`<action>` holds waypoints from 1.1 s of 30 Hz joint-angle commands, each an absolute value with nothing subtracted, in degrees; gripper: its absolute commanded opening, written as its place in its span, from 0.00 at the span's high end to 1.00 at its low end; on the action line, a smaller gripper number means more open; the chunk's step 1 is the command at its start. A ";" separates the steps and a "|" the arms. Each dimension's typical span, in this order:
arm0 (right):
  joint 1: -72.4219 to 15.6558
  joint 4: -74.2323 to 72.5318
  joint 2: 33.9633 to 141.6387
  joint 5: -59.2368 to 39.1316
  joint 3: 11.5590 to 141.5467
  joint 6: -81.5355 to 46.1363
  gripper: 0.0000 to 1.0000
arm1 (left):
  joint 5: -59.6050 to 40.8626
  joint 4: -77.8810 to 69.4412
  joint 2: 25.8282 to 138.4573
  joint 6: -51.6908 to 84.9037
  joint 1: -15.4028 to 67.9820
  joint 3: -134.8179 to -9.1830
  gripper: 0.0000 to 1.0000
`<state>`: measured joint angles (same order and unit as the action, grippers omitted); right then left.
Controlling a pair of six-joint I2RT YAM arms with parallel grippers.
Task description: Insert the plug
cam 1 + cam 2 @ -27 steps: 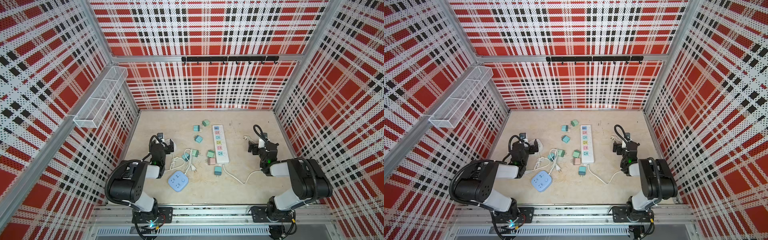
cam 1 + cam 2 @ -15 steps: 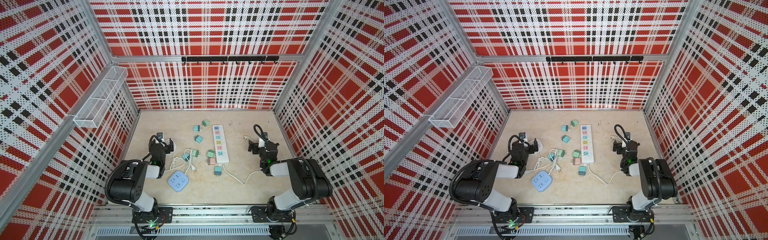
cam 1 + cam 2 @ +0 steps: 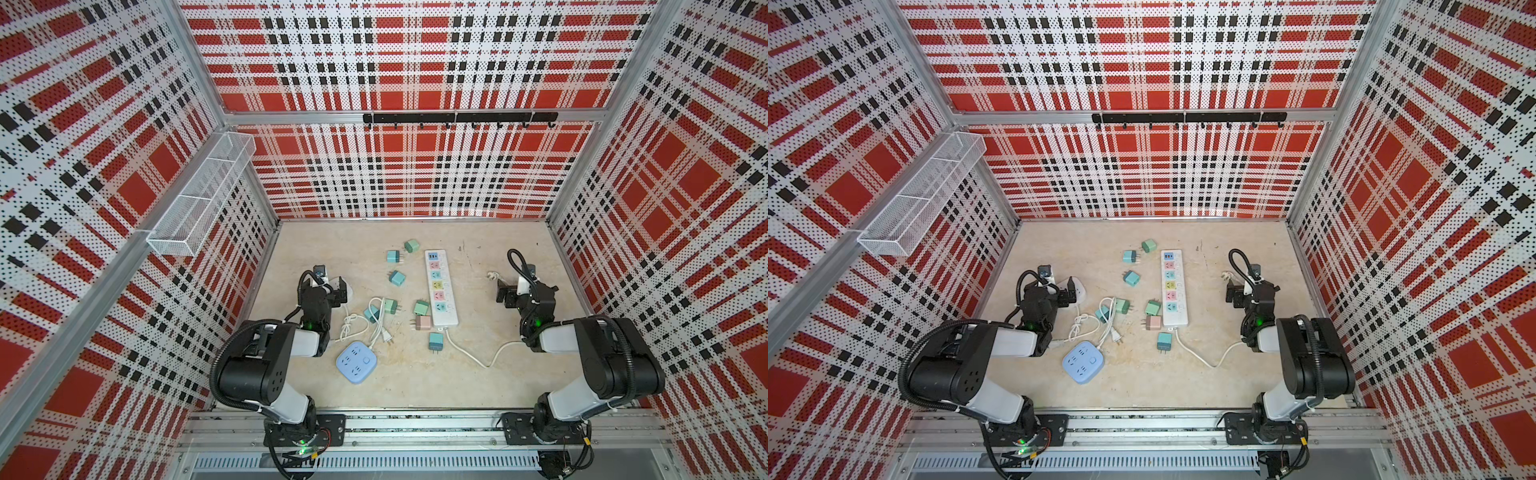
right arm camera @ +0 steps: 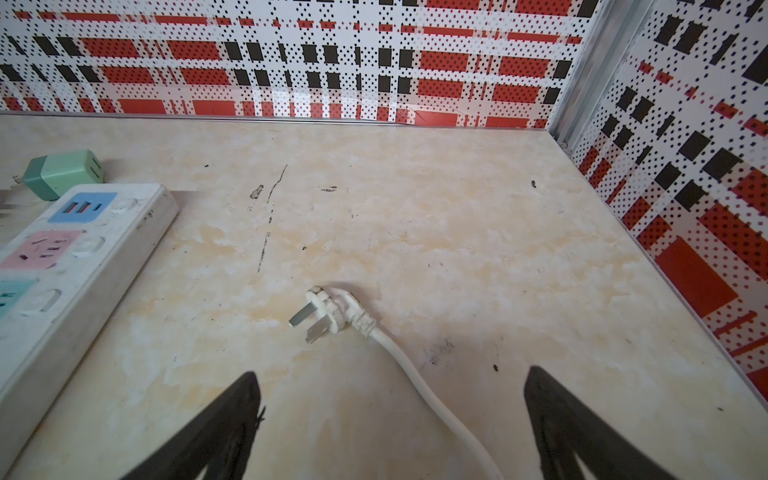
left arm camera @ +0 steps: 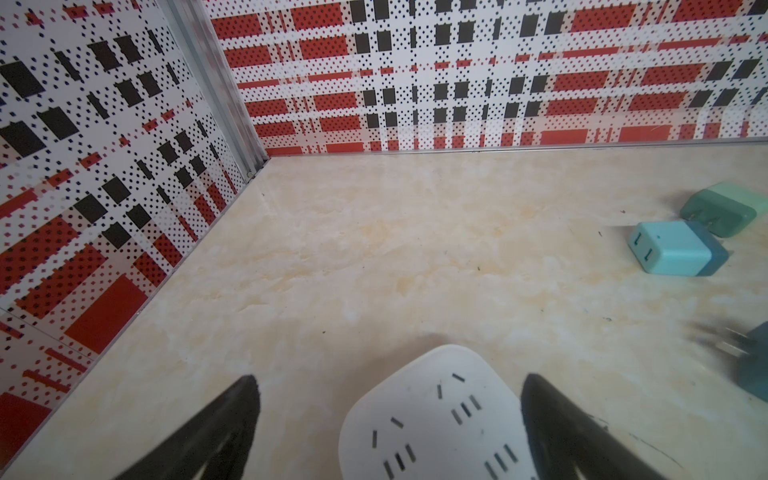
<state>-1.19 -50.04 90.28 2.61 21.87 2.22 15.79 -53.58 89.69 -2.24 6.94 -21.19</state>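
Plug point(image 4: 328, 311) lies on the table point(image 4: 457, 208) just ahead of the wide-spread right hand point(image 4: 390, 372), not touching it.

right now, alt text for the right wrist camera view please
A white corded flat-pin plug lies loose on the beige marbled tabletop just ahead of the open right hand, whose black fingers touch nothing. A white power strip with pastel sockets and a green adapter cube lie off to one side, red plaid walls behind.
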 commanded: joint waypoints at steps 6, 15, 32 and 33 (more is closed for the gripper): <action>-3.20 -56.51 80.08 13.98 16.66 2.10 0.00 | 27.91 -63.65 85.57 -7.10 12.86 -16.93 0.01; -3.82 2.86 50.08 5.74 35.89 -22.42 0.00 | 52.81 -59.33 70.54 -18.13 32.11 -18.79 0.01; -13.44 28.58 37.88 -6.53 40.93 -33.86 0.00 | -6.68 -10.50 30.58 34.32 14.11 -16.18 0.01; -16.63 28.98 39.24 -4.07 41.01 -33.92 0.00 | -8.97 -10.04 30.26 35.02 11.97 -15.68 0.01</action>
<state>-11.46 24.49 36.56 -6.92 41.12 -32.69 2.79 -13.34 31.46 22.74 16.73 -17.45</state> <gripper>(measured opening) 0.997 0.993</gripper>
